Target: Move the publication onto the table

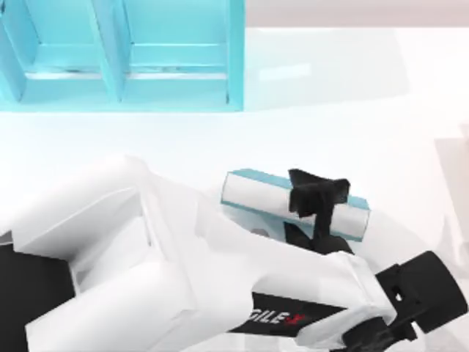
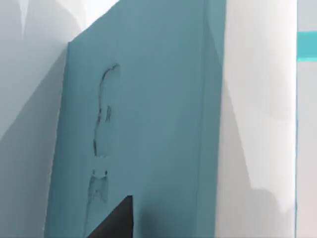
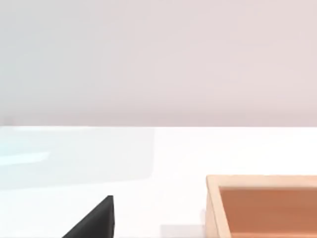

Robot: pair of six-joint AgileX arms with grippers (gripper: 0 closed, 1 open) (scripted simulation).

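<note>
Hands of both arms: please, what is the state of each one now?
Left hand: closed on the publication, gripping it above the table.
Right hand: cannot be told; one dark fingertip shows over the table.

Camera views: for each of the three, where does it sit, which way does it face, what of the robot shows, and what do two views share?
Top view: above the table, looking down; the left arm reaches in, left gripper clamping the publication, teal shelf behind.
Left wrist view: close against the publication's teal cover; one dark fingertip shows.
Right wrist view: low, facing across the table past a wooden box; one dark fingertip shows.
Shared: top and left wrist views both show the publication.
</note>
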